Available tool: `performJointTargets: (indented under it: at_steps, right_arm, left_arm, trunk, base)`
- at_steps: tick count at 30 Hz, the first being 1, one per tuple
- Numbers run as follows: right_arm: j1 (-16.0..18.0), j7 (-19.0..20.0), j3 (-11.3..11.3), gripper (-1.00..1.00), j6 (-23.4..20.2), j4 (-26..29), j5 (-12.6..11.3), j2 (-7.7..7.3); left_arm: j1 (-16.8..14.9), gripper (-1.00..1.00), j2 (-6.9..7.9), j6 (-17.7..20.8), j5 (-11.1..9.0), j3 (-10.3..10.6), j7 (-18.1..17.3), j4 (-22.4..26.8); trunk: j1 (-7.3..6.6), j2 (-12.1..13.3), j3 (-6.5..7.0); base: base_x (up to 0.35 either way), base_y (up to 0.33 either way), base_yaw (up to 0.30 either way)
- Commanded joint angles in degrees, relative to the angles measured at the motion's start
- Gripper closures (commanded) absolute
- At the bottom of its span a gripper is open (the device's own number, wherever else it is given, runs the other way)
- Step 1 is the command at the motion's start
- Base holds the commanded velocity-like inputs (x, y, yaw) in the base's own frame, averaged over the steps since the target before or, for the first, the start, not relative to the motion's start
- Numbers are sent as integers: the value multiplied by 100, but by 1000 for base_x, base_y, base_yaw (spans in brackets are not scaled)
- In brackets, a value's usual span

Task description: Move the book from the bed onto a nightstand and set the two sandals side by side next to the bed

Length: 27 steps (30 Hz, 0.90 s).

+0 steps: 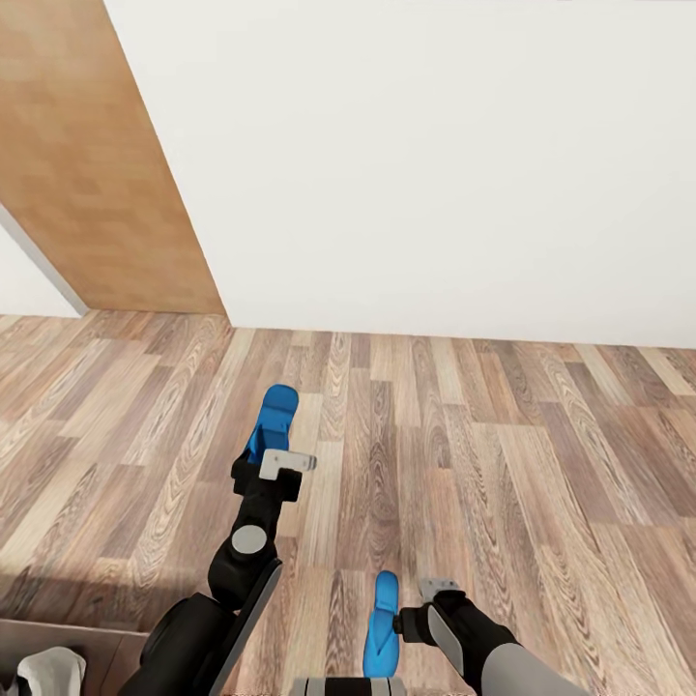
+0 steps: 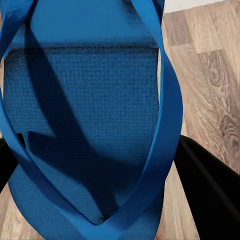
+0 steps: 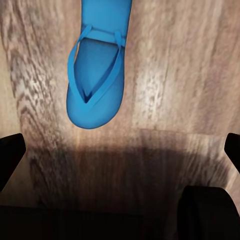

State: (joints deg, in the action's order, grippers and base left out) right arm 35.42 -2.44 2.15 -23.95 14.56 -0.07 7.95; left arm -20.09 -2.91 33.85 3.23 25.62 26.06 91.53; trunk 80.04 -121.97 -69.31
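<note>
The left gripper [image 1: 274,447] holds one blue sandal [image 1: 272,420] mid-frame, above the wood floor [image 1: 541,464]. The right gripper [image 3: 120,150] is spread wide, near the second sandal [image 1: 383,638] at the bottom middle.

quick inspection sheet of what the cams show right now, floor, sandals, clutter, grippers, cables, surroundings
surface: brown wood-plank floor.
job's things: one blue sandal at the left gripper; left wrist view shows its sole and straps close up between dark fingers. second blue sandal lies flat on the floor beside the right gripper.
clutter: a white object on a grey surface at the head view's lower left corner; cannot tell what it is.
grippers: left gripper shut on the sandal. right gripper open, holding nothing.
cables: nothing seen.
surroundings: white wall, light wooden door.
</note>
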Motion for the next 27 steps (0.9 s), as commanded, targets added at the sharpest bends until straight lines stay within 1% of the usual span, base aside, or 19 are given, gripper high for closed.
performJointTargets:
  at_steps: [1, 7, 14, 18, 27]
  right_arm:
    - [0, -20, 22, -100, -31, 12, -2, 4]
    - [0, -19, 21, -100, -31, 12, -2, 4]
    - [0, -18, 21, -100, -31, 12, -2, 5]
    - [0, -19, 22, -100, -31, 7, -2, 5]
    - [0, -19, 22, -100, -31, 3, -2, 5]
  left_arm:
    - [-4, 100, 1, -13, 29, 6, 16, 5]
    - [-4, 100, 1, -466, 29, -17, 64, 5]
    - [-4, 100, 1, -804, 29, -29, 346, 5]
    - [-4, 100, 1, -861, 29, -33, 422, 5]
    - [-4, 100, 1, -885, 29, -34, 462, 5]
  trunk:
    - [-1, -2, -13]
    - [-1, -2, -70]
    - [-1, -2, -135]
    - [-1, -2, -173]
    - [-1, -2, -257]
  base:
    - [0, 0, 0]
    - [0, 0, 0]
    - [0, 0, 0]
    - [0, 0, 0]
    - [0, 0, 0]
